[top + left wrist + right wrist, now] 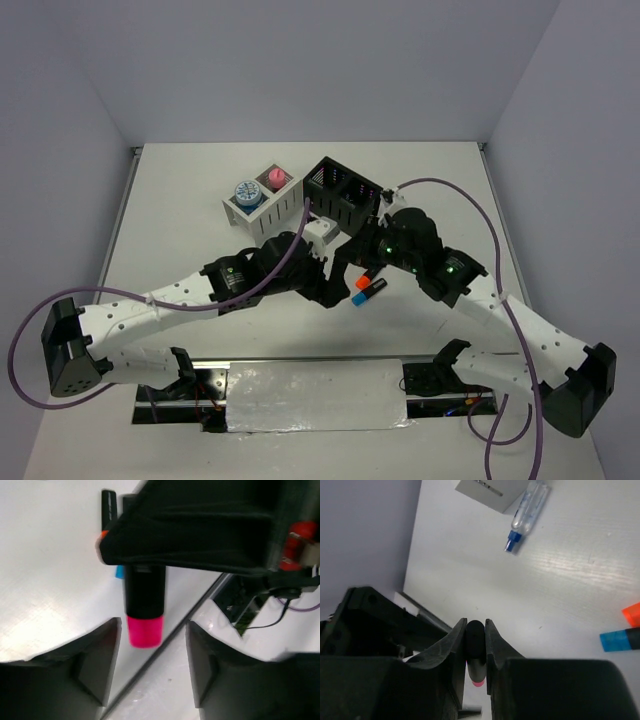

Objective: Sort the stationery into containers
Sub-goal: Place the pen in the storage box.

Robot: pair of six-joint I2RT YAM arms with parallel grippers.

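Sorting stands part done. The white box (270, 218), at 11 o'clock of the meeting arms, holds a tape roll (246, 192) and a pink tube (274, 178). The black box (340, 168), at 12 o'clock, shows me nothing inside. My right pincer (475, 630) is clamped on the pink highlighter (144, 600); the left pincer (152, 627) stands apart around its cap. An orange highlighter (364, 281), a blue highlighter (361, 298) and a blue-white stick (527, 512) lie unsorted on the worktop (180, 220).

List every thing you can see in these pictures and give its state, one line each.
right gripper: shut on pink highlighter
left gripper: open, fingers either side of pink highlighter
orange highlighter: lying on table
blue highlighter: lying beside it
blue-white stick: lying on table
tape roll: in white box
pink tube: upright in white box
black box: upright, inside too dark to tell
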